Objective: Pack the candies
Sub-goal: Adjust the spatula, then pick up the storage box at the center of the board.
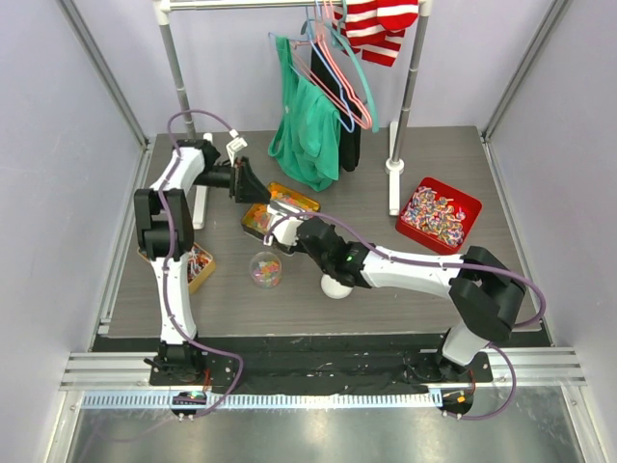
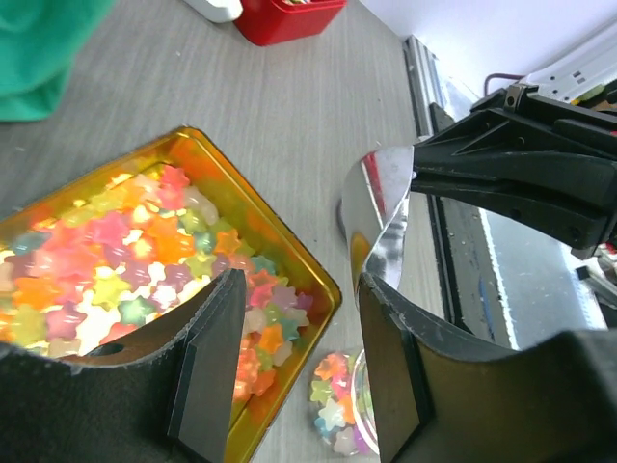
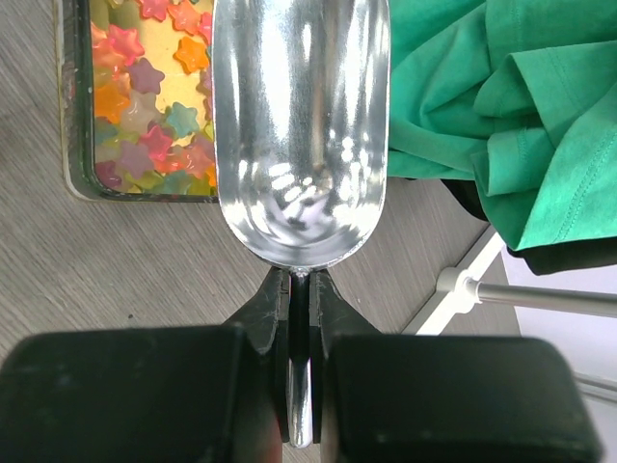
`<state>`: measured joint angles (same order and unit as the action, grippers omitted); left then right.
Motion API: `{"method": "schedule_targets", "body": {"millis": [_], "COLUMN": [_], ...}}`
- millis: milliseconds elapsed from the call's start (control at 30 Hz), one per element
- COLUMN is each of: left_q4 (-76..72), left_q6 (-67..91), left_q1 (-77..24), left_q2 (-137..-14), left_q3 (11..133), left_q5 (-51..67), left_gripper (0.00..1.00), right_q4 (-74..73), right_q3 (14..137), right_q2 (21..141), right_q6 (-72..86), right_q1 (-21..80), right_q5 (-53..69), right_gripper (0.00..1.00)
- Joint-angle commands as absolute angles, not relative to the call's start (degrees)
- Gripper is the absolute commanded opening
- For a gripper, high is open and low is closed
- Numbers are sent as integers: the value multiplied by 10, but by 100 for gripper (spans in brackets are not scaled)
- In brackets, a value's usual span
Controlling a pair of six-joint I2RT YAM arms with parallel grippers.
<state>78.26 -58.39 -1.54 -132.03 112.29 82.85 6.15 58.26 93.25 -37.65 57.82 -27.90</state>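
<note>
Candies (image 2: 125, 260), flat star-shaped pieces with no common heading, spread along the length of a gold tin (image 2: 326, 289), just below the left gripper (image 2: 299, 323) with jaws apart and empty, right gripper (image 3: 301, 289) clamped on the handle of a metal scoop (image 3: 301, 125), its bowl above the tin's edge

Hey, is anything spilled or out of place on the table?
Nothing stands out. The star-shaped candies sit inside the gold rectangular tin, the shiny metal scoop is empty, and no loose pieces show on the grey table.
</note>
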Motion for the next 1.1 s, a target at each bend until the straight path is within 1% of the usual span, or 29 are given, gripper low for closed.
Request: {"method": "schedule_targets", "body": {"millis": [0,200,233,267,300,333,367,400,433,467,500,533,600,633,833,1067], "left_q4": [952,936,919,891,796,727,643,529,348,283,260,257,260,255,236,208], "left_q6": [-563,-515,-499,-437,-393,-340,-262,-117,-53,-18,-5,-4,-4,-3,-46,-87], "left_q1": [-8,-4,-4,-4,-4,-4,-4,-4,-4,-4,-5,-5,-5,-5,-12,-18], "left_q2": [-1295,-1303,-1301,-1289,-1276,-1261,-1213,-1185,-1159,-1114,-1106,-1104,-1106,-1106,-1115,-1148], "left_q3": [1173,1232,1240,1238,1229,1189,1155,1112,1020,986,962,962,962,957,900,862], "left_q5": [833,810,806,795,784,772,753,698,668,636,598,589,553,515,377,315], "left_gripper": [54,56,57,57,58,59,60,62,72,78,82,87,93,98,100,100], "right_q4": [90,90,90,90,90,90,90,90,90,90,90,91,91,91,83,79], "right_q3": [580,580,581,581,581,581,581,581,581,581,581,581,580,580,581,581], "right_q2": [894,890,889,889,889,889,890,891,891,890,891,890,887,885,879,879], "right_q6": [-380,-377,-377,-377,-377,-377,-377,-378,-378,-379,-380,-380,-382,-381,-383,-388], "right_q1": [577,570,571,570,570,570,569,570,569,569,569,567,566,565,565,565], "right_q5": [-270,-271,-270,-271,-271,-270,-271,-272,-272,-273,-275,-275,-275,-276,-273,-276], "right_gripper": [1,1,1,1,1,1,1,1,1,1,1,1,1,1,1,1]}}
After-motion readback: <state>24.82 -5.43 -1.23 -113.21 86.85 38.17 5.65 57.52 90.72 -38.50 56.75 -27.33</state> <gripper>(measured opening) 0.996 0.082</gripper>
